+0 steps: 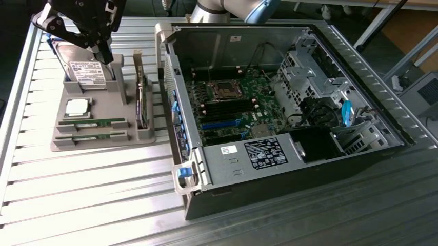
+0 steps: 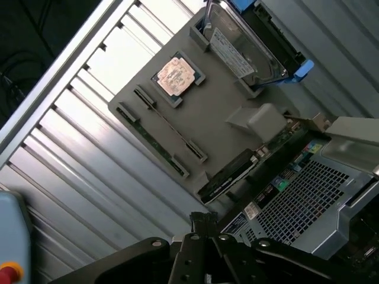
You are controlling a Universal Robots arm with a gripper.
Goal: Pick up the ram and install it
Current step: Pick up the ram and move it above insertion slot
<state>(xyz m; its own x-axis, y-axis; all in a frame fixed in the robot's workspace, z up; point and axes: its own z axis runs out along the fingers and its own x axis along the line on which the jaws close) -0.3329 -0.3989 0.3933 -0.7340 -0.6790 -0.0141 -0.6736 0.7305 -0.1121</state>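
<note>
**Item 1.** Ram stick (image 1: 92, 123) (image 2: 170, 125): long, narrow green circuit board lying on edge in a slot of the holder, on the side next to the CPU. It is untouched.

**Item 2.** Second ram stick (image 1: 91, 136) (image 2: 151, 142): same form, in the parallel slot just beside the first, towards the holder's outer edge.

**Item 3.** Holder (image 1: 106, 110) (image 2: 219, 100): flat grey plastic fixture with moulded pockets.
- Square silver CPU (image 1: 76, 106) (image 2: 176, 75), markings too small to read.
- Silver hard drive (image 1: 85, 69) (image 2: 237, 50), propped at a tilt, with a white printed label that is illegible.
- Dark expansion card (image 1: 141, 100) (image 2: 228, 174), standing on edge on the side nearest the case.

**Item 4.** Gripper (image 1: 104, 54) (image 2: 198, 228): black, two-fingered, with the fingers closed together and nothing between them. It hangs above the hard drive, well apart from both ram sticks.

**Item 5.** Computer case (image 1: 226, 38): black and grey metal tower lying open on its side, at the exterior view's right of the holder.
- Green motherboard (image 1: 236, 110).
- Grey power supply (image 1: 236, 164), with a black-and-white rating label whose text is unreadable.
- Blue plastic clip (image 1: 346, 114).

**Item 6.** Table (image 1: 102, 195) (image 2: 89, 154): slatted aluminium surface that bears everything above.
</note>
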